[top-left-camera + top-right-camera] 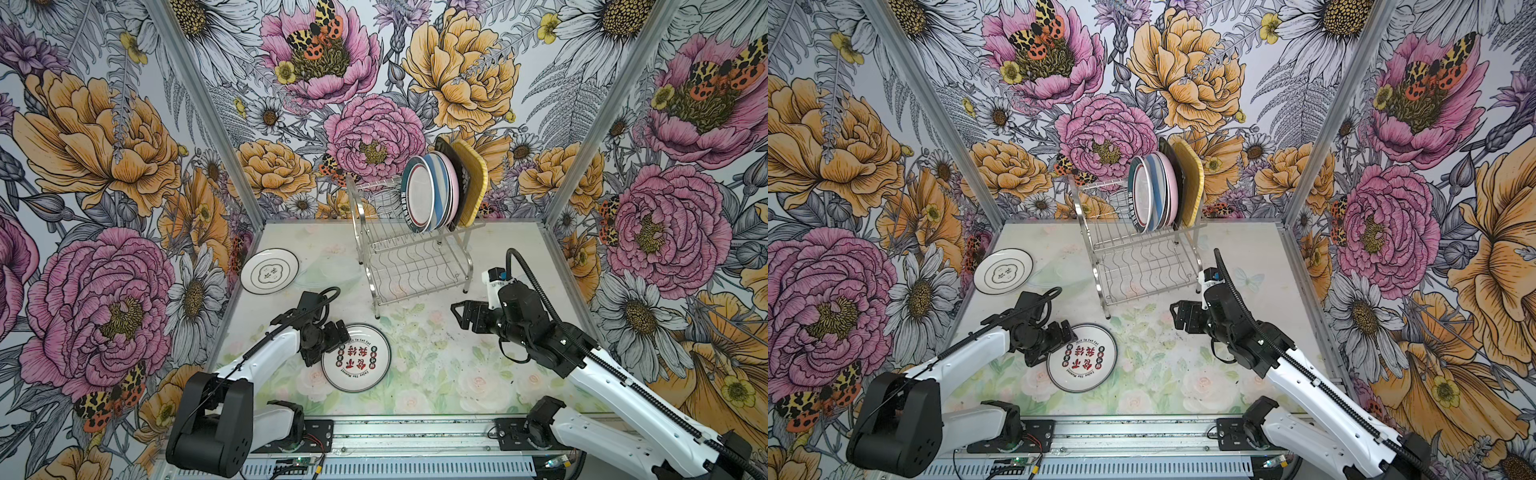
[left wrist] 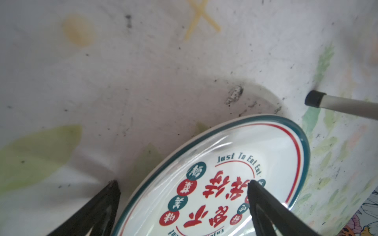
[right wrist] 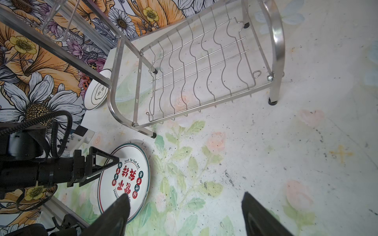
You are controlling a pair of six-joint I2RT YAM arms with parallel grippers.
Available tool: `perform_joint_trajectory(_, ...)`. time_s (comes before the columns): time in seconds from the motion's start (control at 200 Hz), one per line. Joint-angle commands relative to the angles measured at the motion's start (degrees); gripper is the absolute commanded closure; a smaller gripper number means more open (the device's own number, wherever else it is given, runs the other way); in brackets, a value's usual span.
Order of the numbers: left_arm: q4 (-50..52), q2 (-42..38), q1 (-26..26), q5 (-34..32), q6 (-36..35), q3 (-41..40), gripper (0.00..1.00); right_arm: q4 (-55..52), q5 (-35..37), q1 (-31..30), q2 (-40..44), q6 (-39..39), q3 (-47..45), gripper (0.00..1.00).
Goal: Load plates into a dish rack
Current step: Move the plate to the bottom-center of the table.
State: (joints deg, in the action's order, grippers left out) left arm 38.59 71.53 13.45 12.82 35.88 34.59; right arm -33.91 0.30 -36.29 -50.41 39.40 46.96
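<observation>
3 floral walls [image 1: 374,83] | scuffed pastel-flower tabletop [image 1: 440,374] | dish rack [image 3: 279,43] standing

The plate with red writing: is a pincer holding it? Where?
Not held. The left pincer stands open astride the plate's rim; the right pincer is open, empty.

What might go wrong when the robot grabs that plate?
The left gripper is open astride the rim of the glossy plate; a shallow pinch might let it slip. The racked plates crowd one end of the top shelf of the dish rack, so slotting another beside them might knock them.
</observation>
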Motion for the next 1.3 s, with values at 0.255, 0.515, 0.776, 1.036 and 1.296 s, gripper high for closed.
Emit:
perform_joint_trajectory(0.255, -5.79, 7.36, 12.08, 5.38, -3.24, 6.68, 0.05, 1.65, -0.56, 0.42, -0.82, -0.54, -0.64, 0.14)
perform_joint_trajectory(0.515, -9.21, 8.43, 16.64, 7.72, -1.16, 5.21, 0.08, 1.62, -0.72, 0.36, -0.96, -0.46, -0.72, 0.14)
perform_joint_trajectory(0.776, -12.0, 1.16, 15.02, 7.69, 0.23, -2.18, 0.15, 1.63, -1.17, 0.37, -1.21, -0.38, -1.17, 0.14)
perform_joint_trajectory(1.036, -19.77, -2.71, 14.27, 8.86, 4.99, -9.26, 0.34, 1.83, -2.31, 0.47, -1.2, -0.58, -1.86, 0.13)
perform_joint_trajectory(1.296, -26.78, -4.71, 13.97, 10.7, 8.6, -15.03, 0.48, 1.83, -2.93, 0.97, -1.35, -0.74, -2.03, 0.14)
